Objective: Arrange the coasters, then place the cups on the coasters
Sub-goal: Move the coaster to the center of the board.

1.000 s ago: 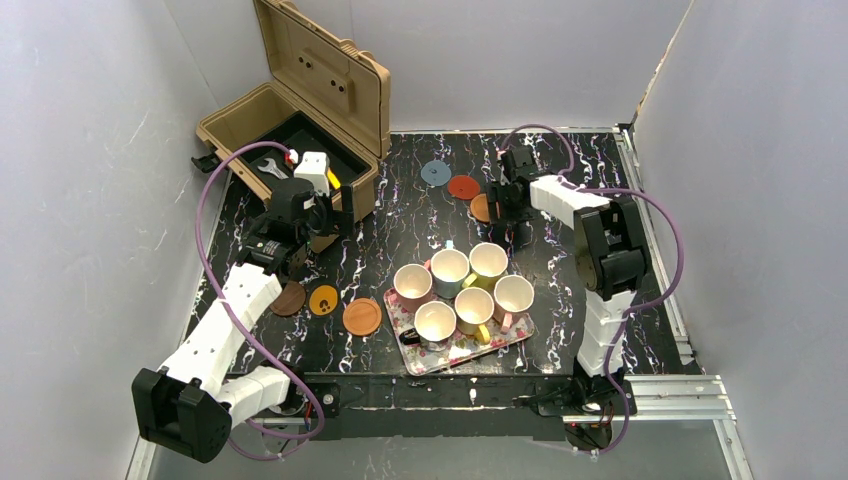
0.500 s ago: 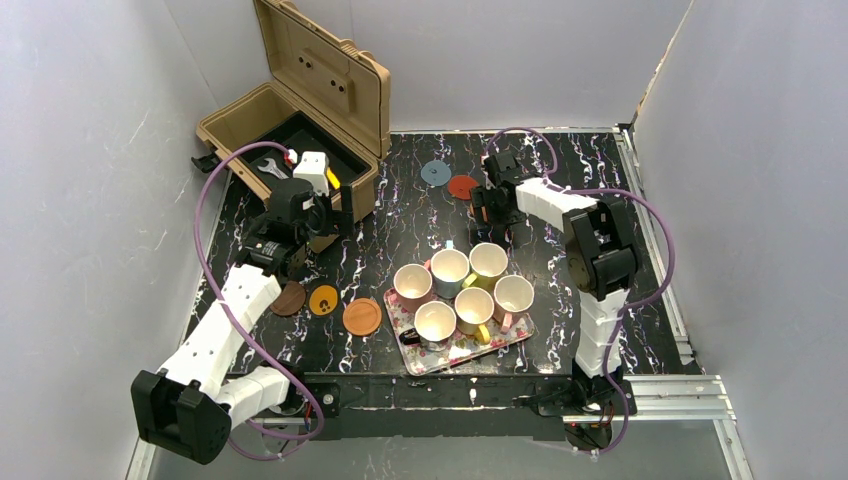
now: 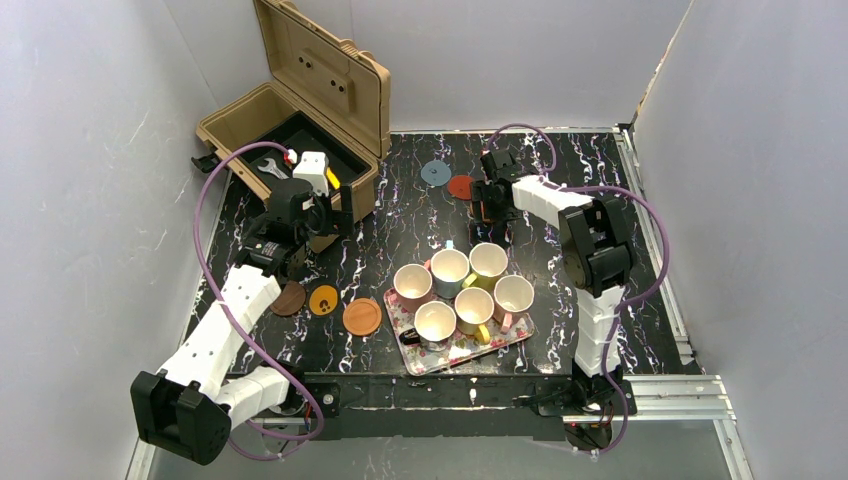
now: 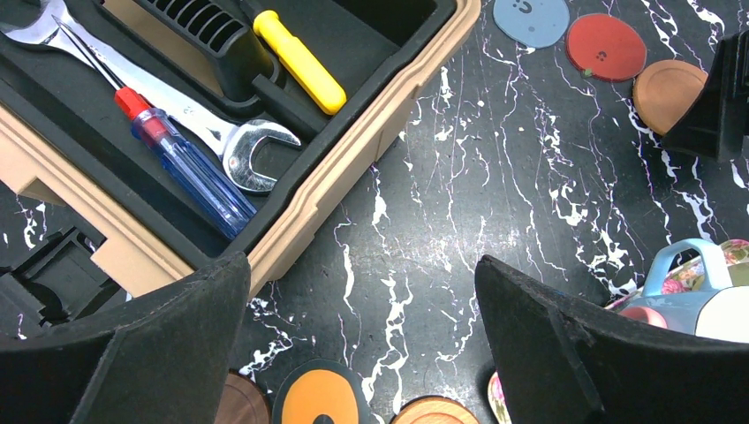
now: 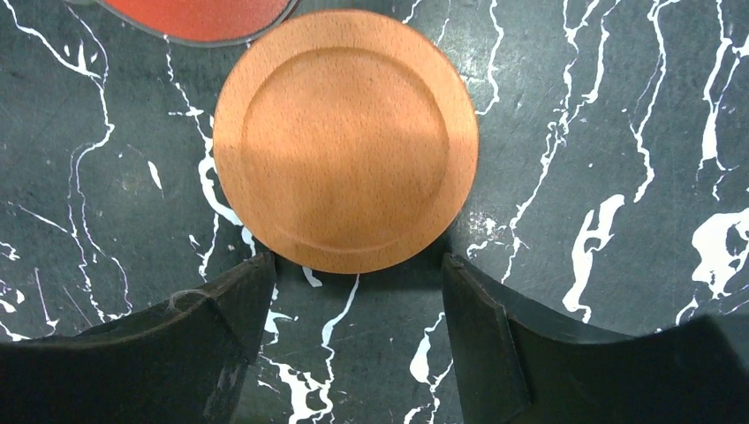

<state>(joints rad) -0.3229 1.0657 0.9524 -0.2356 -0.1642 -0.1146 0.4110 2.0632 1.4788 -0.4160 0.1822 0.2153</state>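
Three coasters lie at the back: blue-grey (image 3: 435, 172), red (image 3: 461, 186) and an orange wooden one (image 5: 346, 140). My right gripper (image 5: 353, 283) stands open low over the table, its fingertips just short of the wooden coaster's near edge, nothing between them. Near the left arm lie a dark brown coaster (image 3: 289, 298), a yellow-orange one (image 3: 323, 299) and another orange wooden one (image 3: 362, 316). Several cups (image 3: 449, 268) stand upright together on the floral tray (image 3: 460, 350). My left gripper (image 4: 362, 274) hangs wide open and empty above the table, beside the toolbox corner.
An open tan toolbox (image 3: 300, 130) with a wrench (image 4: 238, 150), a blue screwdriver (image 4: 185, 168) and a yellow-handled tool (image 4: 300, 62) sits at the back left. Grey walls close in the table on three sides. A blue cup's handle (image 4: 676, 261) pokes in at the left wrist view's right edge.
My right gripper has shifted left and now covers the orange wooden coaster in the top view, and its jaws have changed width a little. The left arm has not moved.
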